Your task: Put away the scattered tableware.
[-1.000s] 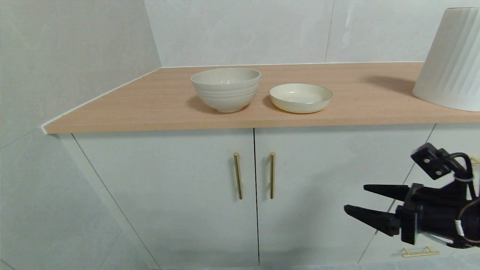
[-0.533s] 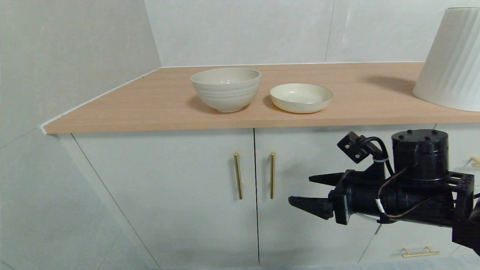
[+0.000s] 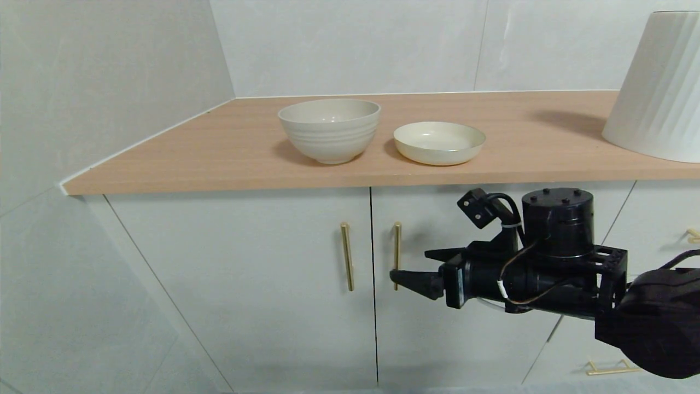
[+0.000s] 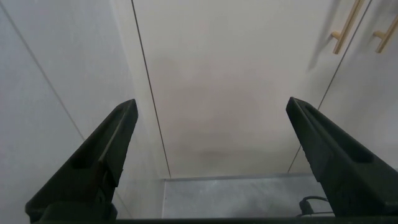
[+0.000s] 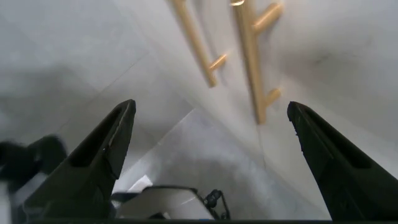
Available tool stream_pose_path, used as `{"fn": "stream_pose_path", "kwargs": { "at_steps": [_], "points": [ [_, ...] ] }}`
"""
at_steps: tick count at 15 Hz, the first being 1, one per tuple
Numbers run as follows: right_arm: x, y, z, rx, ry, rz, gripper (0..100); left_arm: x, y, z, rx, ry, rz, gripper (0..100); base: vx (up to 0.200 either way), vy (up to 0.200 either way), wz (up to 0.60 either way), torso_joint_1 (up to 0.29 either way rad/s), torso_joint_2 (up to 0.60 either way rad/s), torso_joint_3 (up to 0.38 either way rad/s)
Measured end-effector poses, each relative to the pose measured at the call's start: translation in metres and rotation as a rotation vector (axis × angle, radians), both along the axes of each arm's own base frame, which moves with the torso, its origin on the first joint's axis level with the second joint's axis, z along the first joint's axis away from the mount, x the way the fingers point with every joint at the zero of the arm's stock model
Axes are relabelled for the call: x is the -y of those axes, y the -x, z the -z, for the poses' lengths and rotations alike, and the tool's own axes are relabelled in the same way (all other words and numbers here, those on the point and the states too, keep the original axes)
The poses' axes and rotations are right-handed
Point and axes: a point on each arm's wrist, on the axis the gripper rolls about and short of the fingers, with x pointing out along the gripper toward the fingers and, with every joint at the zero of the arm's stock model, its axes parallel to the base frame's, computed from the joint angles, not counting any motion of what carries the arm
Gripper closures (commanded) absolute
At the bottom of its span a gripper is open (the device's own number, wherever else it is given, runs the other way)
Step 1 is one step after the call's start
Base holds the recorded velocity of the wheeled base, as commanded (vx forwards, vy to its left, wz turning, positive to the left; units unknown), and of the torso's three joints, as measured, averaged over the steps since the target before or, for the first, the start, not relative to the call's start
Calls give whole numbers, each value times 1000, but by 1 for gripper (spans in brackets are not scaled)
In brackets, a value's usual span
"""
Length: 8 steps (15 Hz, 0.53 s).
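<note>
Right now the right end effector [image 3: 410, 266] is hovering with fingers spread wide, one tip just beside a gold door handle [image 3: 397, 255] under the bench [image 3: 219, 158]. The left end effector [image 4: 211, 106] is gaping wide too, while the bowl [image 3: 329, 130] and shallow dish [image 3: 439, 143] are sitting side by side near the bench's front edge.

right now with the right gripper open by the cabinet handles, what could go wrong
1. The right gripper is open with one fingertip at the right door handle. The left door handle stands close beside it, so it might catch the wrong one.
2. The right arm lies across the right door, so the door swinging open could hit it.
3. The dish sits near the countertop's front edge, above the arm; rising carelessly might knock it.
</note>
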Motion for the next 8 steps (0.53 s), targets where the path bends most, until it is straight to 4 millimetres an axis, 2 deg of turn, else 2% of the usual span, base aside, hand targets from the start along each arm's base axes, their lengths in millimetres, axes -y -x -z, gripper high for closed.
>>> {"fn": "stream_pose_path", "kwargs": {
  "at_steps": [5,8],
  "points": [
    [-25,-16,9,20,-151,31,0,0,0,0,0,0,0,0,0,0,0,0,0,0],
    [-33,-22,25,12,-155,55,0,0,0,0,0,0,0,0,0,0,0,0,0,0]
  ]
}}
